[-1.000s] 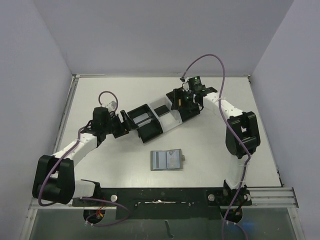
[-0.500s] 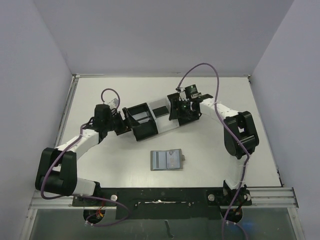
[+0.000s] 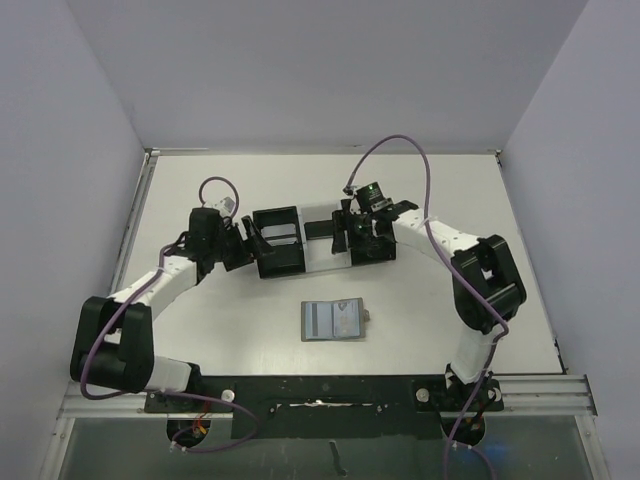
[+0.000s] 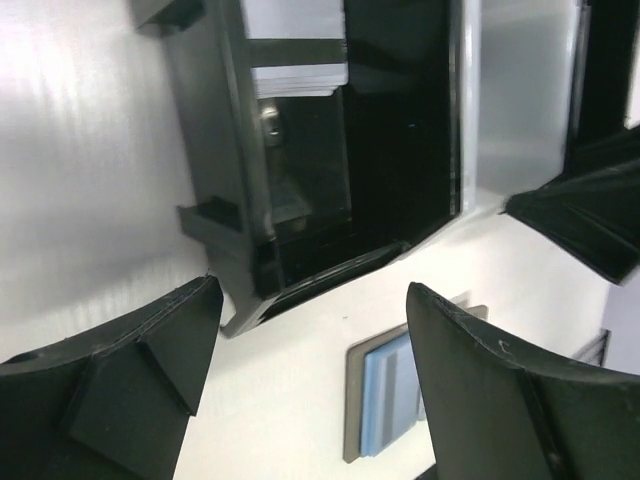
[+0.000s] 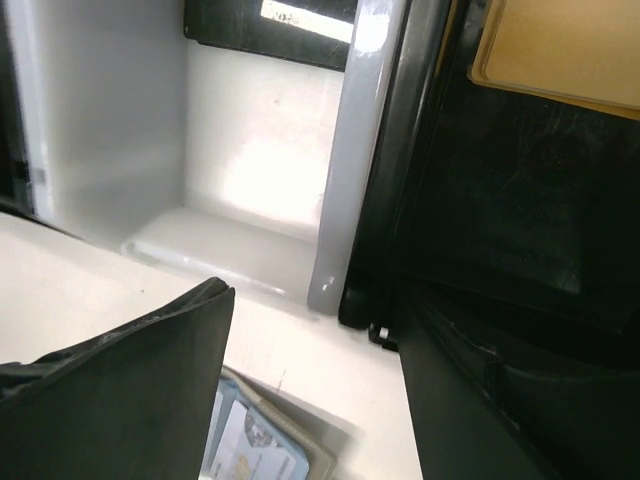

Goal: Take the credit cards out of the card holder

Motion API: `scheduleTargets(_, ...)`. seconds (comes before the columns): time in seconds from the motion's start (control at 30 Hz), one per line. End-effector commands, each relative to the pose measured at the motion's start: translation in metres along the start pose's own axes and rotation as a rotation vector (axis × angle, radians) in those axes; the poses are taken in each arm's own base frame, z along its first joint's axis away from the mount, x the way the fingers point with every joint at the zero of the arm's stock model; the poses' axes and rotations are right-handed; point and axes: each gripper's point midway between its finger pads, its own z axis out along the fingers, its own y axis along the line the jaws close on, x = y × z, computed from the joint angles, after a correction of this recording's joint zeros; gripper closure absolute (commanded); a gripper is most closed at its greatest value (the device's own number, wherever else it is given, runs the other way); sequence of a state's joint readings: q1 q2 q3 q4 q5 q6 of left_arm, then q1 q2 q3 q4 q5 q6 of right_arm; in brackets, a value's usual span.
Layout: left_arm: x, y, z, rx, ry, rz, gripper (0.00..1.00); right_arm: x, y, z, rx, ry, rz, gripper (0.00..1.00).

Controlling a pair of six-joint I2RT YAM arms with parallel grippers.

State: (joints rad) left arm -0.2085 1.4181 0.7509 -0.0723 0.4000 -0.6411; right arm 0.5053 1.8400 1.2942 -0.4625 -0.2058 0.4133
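Observation:
The grey card holder (image 3: 335,321) lies open on the table, its blue-grey inside up and a pale card (image 3: 348,320) in its right panel. It also shows low in the left wrist view, card holder (image 4: 385,405), and in the right wrist view, card holder (image 5: 270,450). My left gripper (image 3: 243,243) stands open at the left end of the black-and-white tray (image 3: 322,258); nothing is between the left gripper's (image 4: 315,290) jaws. My right gripper (image 3: 350,232) is open over the tray's right part. In its own wrist view one finger of the right gripper (image 5: 316,300) overlaps the black compartment.
The tray lies nearly level across the table's middle. A white, grey-striped card (image 4: 297,45) sits in its left black compartment, a dark card (image 5: 270,20) in the white middle one, a tan card (image 5: 560,45) in the right black one. Walls enclose the table on three sides.
The tray has turned from slanted to nearly level. The right gripper has come left and nearer with it; the left gripper has shifted slightly away at the tray's left end.

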Motion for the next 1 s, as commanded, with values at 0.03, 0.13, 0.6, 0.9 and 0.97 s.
scheduleTargets(0.03,-0.033,-0.001,-0.033,-0.111,-0.157,0.063,0.26,-0.030,0.001,-0.055,0.086,-0.171,0.014,0.32)
scheduleTargets(0.13,-0.036,-0.006,-0.049,-0.111,-0.211,0.063,0.26,-0.026,-0.003,-0.074,0.108,-0.212,0.040,0.32)
scheduleTargets(0.6,0.086,-0.136,-0.035,0.333,-0.020,0.103,0.42,0.093,0.076,-0.078,-0.195,-0.192,0.233,0.52)
scheduleTargets(0.9,0.125,-0.145,-0.004,0.364,0.092,0.077,0.52,0.149,0.044,-0.050,-0.133,-0.075,0.294,0.75)
scheduleTargets(0.97,0.132,-0.150,0.004,0.390,0.127,0.073,0.53,0.154,0.042,-0.044,-0.140,-0.053,0.284,0.82)
